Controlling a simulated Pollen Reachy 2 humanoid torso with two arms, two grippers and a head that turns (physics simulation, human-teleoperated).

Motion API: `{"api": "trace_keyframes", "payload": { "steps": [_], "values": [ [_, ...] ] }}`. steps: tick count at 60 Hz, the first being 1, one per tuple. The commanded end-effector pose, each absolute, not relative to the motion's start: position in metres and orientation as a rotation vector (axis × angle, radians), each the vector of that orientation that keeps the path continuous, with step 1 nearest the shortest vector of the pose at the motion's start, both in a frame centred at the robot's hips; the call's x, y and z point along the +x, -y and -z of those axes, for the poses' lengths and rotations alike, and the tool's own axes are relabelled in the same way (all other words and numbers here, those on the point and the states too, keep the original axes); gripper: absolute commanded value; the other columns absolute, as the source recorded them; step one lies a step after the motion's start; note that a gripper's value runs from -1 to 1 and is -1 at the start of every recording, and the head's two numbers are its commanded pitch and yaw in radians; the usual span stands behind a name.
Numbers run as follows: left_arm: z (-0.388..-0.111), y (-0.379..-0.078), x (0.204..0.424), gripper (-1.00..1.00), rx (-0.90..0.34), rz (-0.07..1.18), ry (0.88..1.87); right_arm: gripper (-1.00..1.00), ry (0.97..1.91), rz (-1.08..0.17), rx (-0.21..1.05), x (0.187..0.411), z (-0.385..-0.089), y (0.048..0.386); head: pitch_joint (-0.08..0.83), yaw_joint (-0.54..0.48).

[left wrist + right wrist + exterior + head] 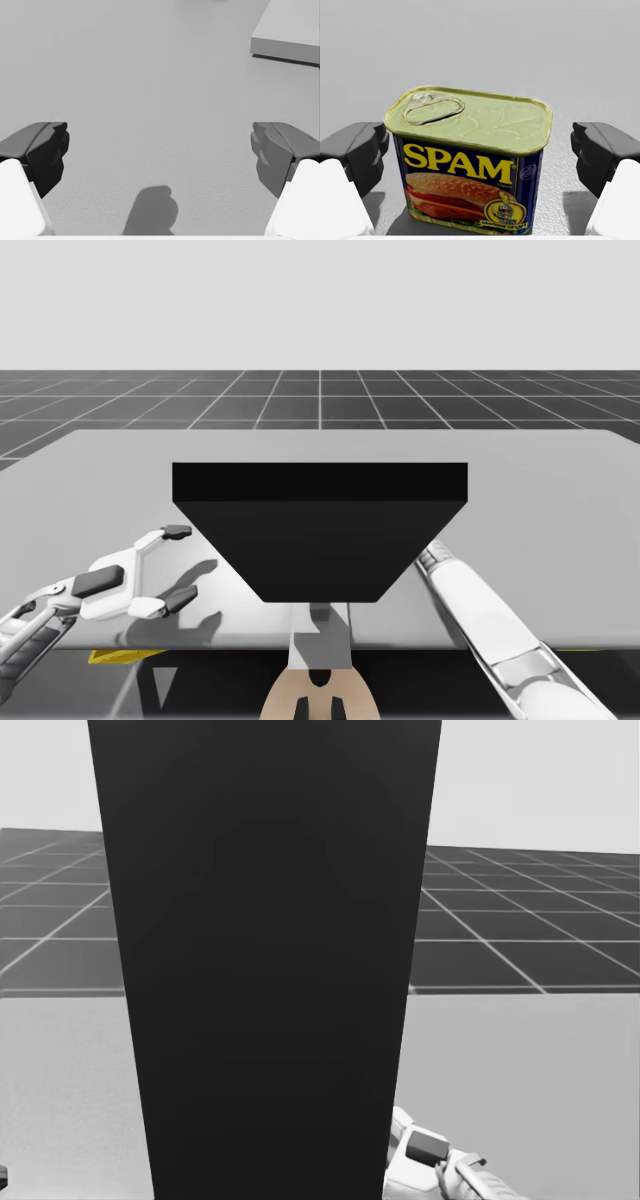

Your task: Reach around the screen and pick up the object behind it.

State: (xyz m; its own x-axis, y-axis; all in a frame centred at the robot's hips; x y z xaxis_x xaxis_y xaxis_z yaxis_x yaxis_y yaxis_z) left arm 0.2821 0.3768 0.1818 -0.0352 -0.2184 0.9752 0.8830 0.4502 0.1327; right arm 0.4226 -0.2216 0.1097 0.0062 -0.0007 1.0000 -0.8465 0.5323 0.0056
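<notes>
**Right tool [482, 150] open around blue rectangular can [470, 165]**

The grey counter [560, 540] carries a tall black screen [320, 530]. The blue rectangular can stands upright on the counter between the right tool's spread fingers, which do not touch it. The left tool [160, 155] hovers with fingers wide apart over bare counter, left of the screen.
</notes>
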Motion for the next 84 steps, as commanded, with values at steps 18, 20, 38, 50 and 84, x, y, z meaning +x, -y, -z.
{"api": "trace_keyframes", "payload": {
  "steps": [18,20,38,50,84],
  "values": [
    [-0.183,-0.38,0.276,-1.0,-0.653,1.015,1.31,1.0,1.391,-0.786,0.749,0.425,-0.101,0.203,0.232,-0.1],
    [-0.182,-0.38,0.276,-1.0,-0.654,1.015,1.31,1.0,1.387,-0.783,0.747,0.421,-0.102,0.207,0.23,-0.1],
    [-0.188,-0.38,0.276,-1.0,-0.638,1.018,1.328,0.97,1.426,-0.749,0.689,0.385,-0.109,0.261,0.22,-0.11],
    [-0.19,-0.38,0.28,-1.0,-0.628,0.999,1.344,0.96,1.479,-0.685,0.611,0.36,-0.122,0.32,0.21,-0.11],
    [-0.193,-0.376,0.283,-1.0,-0.618,1.011,1.341,0.93,1.656,-0.59,0.411,0.325,-0.2,0.423,0.189,-0.1]
  ]
}}
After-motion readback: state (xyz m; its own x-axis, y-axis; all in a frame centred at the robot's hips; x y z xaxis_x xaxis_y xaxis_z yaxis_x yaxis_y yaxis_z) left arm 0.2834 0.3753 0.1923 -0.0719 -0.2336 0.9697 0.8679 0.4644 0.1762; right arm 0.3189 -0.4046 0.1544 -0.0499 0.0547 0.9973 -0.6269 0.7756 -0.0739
